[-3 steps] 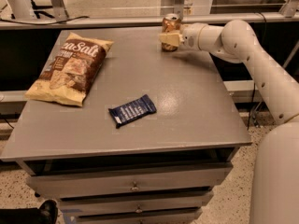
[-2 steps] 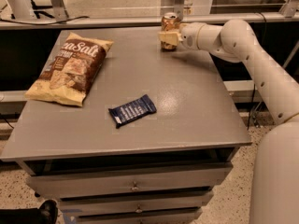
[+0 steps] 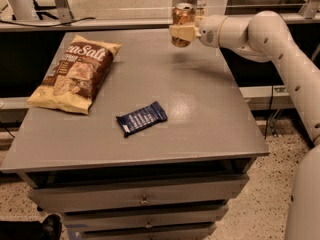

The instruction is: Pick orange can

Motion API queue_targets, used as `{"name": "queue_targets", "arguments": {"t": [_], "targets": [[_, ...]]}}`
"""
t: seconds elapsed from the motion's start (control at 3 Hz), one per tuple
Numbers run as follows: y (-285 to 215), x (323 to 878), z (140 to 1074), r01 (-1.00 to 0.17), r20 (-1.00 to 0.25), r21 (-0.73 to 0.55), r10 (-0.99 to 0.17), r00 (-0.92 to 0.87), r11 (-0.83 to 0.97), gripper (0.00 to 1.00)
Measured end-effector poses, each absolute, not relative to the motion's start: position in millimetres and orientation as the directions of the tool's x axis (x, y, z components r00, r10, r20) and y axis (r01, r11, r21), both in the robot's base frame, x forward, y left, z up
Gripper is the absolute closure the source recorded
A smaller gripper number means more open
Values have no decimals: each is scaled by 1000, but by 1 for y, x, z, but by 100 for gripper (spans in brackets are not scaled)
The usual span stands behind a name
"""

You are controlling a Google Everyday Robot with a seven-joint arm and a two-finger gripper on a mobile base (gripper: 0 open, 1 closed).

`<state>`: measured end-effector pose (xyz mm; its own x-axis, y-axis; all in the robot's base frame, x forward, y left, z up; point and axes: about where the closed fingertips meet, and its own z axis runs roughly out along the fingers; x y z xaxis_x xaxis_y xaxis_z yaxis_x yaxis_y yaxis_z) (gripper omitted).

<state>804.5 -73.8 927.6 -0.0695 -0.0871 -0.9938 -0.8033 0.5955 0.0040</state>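
So the small orange-brown drink can with the silver rim (image 3: 183,16) sits a bit higher now than it did a second ago. Back then it looked like it was still standing at the far edge of the flat grey desk (image 3: 200,109), towards the right-hand far corner. Now its bottom looks clear of the surface, with a faint shadow under it.

The gripper (image 3: 180,30) on the end of the white robot arm (image 3: 260,31) has moved up and a little sideways, still over that far edge. Its pale fingers (image 3: 186,32) are clenched around the lower half of the can, which is still upright.

To me that means the grab worked and the lift has started, so the pick is basically done. It just needs a little more height to be safe.

The brown and cream crinkly chip bag (image 3: 75,74) by the left edge and the dark blue snack bar wrapper (image 3: 142,118) mid-desk haven't budged.
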Motion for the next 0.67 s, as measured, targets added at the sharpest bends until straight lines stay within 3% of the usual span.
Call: {"name": "queue_targets", "arguments": {"t": [0.33,0.67], "targets": [[-86,766,963,-837,-997,23,-54,-62,547,100],[-83,766,960,-840,-996,23,-57,-64,542,100]]}}
